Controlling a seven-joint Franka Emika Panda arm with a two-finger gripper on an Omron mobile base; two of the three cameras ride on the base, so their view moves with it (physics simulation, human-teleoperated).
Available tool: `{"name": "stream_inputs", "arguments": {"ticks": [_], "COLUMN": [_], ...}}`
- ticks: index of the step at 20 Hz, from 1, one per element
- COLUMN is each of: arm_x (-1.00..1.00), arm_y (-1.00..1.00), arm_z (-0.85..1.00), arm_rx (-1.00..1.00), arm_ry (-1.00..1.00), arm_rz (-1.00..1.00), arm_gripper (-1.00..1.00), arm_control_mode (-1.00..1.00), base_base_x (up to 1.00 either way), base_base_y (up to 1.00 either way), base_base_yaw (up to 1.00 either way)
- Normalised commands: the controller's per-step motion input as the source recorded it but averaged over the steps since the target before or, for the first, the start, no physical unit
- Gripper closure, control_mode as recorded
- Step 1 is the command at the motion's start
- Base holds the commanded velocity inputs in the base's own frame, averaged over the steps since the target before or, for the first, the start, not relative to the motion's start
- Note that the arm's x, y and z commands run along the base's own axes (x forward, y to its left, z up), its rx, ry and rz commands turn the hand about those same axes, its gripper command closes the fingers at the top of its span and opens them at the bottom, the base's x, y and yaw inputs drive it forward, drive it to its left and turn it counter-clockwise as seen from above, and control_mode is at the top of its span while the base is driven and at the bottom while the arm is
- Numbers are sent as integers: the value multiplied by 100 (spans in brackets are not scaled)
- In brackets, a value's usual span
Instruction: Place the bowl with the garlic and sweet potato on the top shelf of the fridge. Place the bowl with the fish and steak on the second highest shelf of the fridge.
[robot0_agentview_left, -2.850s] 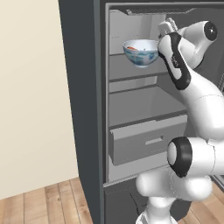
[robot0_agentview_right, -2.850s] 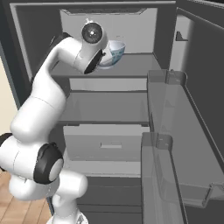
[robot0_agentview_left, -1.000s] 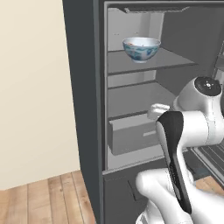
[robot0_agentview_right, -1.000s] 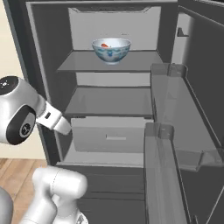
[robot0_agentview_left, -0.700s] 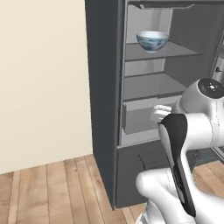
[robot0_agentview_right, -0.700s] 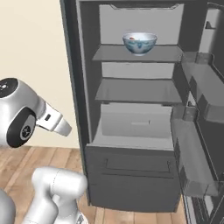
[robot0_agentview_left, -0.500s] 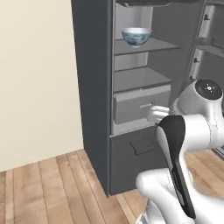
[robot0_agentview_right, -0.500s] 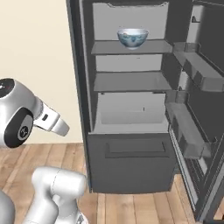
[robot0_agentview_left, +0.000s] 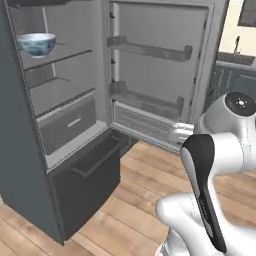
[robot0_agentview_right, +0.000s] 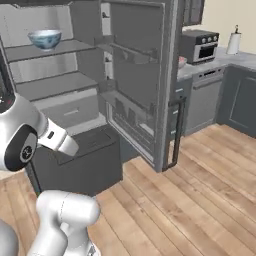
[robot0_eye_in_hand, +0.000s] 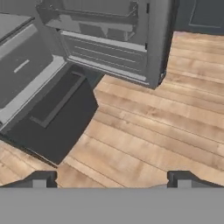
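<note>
sitting on a fridge (robot0_agentview_left: 30, 190) shelf, one bowl (robot0_agentview_left: 36, 44)

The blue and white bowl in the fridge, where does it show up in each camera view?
Left base view: bowl at upper left, on a fridge shelf.
Right base view: bowl at upper left, on a shelf.
Hand view: not in it.
Shared landmark: the open fridge door, right of the bowl.

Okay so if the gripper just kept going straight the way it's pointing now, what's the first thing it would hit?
Most likely the wooden floor. In the hand view the open gripper looks down at bare planks, with the dark freezer drawer front off to one side and the open fridge door further ahead. Depth is hard to judge.
</note>
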Motion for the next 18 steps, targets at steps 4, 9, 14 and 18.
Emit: {"name": "stream_inputs", "arguments": {"ticks": [4, 9, 14, 18], "arm_x": [0, 0, 0, 0], "arm_y": [0, 0, 0, 0], "arm_z": [0, 0, 0, 0], "arm_rx": [0, 0, 0, 0], "arm_ry": [0, 0, 0, 0], "arm_rz": [0, 0, 0, 0], "arm_gripper": [-100, -100, -100, -100], "arm_control_mode": [100, 100, 100, 100], "base_base_x": [0, 37, 97, 100], "base_base_y": [-45, -98, -75, 0], "base_base_yaw": [-84, -52, -24, -15]}}
